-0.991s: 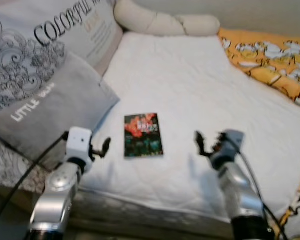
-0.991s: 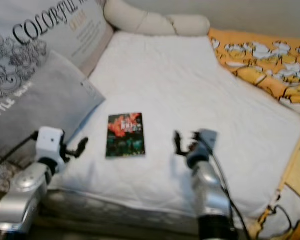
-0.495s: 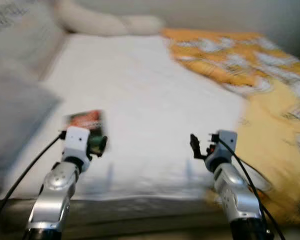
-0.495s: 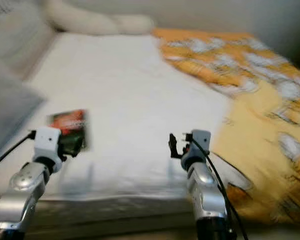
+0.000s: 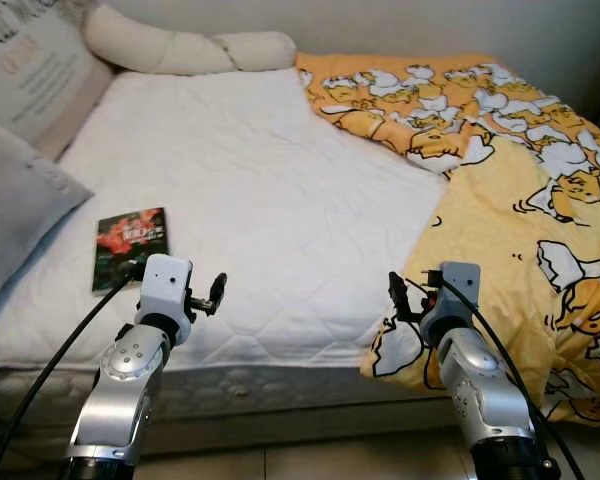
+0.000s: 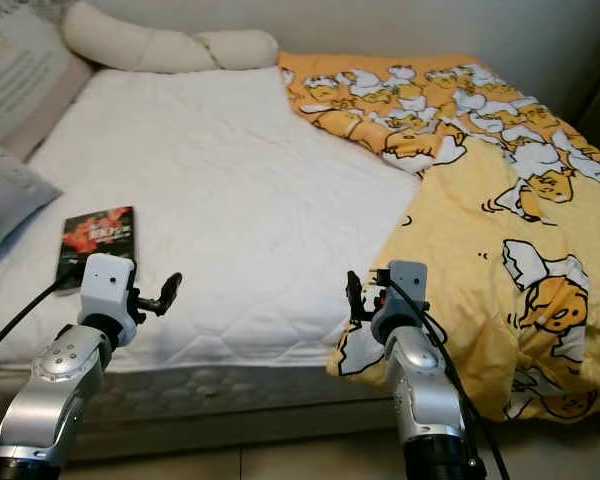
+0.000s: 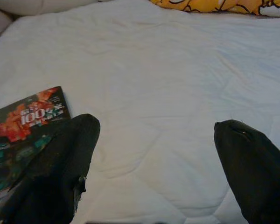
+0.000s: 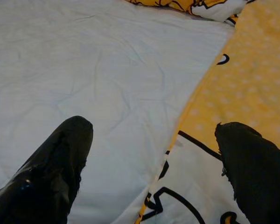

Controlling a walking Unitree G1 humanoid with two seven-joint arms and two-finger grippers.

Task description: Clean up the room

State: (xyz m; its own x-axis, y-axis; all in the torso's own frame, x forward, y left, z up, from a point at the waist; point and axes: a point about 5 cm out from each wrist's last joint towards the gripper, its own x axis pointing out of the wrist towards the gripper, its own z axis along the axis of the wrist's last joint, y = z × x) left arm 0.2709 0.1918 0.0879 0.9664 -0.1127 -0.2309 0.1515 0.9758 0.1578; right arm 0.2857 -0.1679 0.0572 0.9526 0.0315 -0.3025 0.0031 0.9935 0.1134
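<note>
Step in hand, as I read it: lining up at the bed before any pick, nothing grasped so far. Landmark is the white mattress (image 5: 250, 190). Left gripper (image 7: 154, 154) hangs over the mattress's near edge, fingers spread wide with nothing between them; the book (image 5: 130, 238) lies flat on the mattress near that same edge, just beyond and to the left of the gripper, not touched. Right gripper (image 8: 154, 158) also released and empty, hovering over the near edge where the yellow duvet (image 5: 520, 200) laps onto the mattress and spills off its front. Book looks like a thin paperback, dark cover with red-orange artwork and "100" legible in the left wrist view, lying face up and roughly square to the mattress edge. Thin and flat on soft padding, so I'd judge it awkward to pinch from above: next move for the left arm probably means shifting left toward the book, lowering and getting 1 finger under an edge, or pressing into the padding to grip across the narrow side. The duvet is bunched over the right half of the mattress, rumpled, cartoon egg print; straightening it would likely need the right gripper to take the hanging corner. Grey pillow (image 5: 15, 225) sits at the mattress's left end, a long cream bolster (image 5: 180, 50) along its far edge.
</note>
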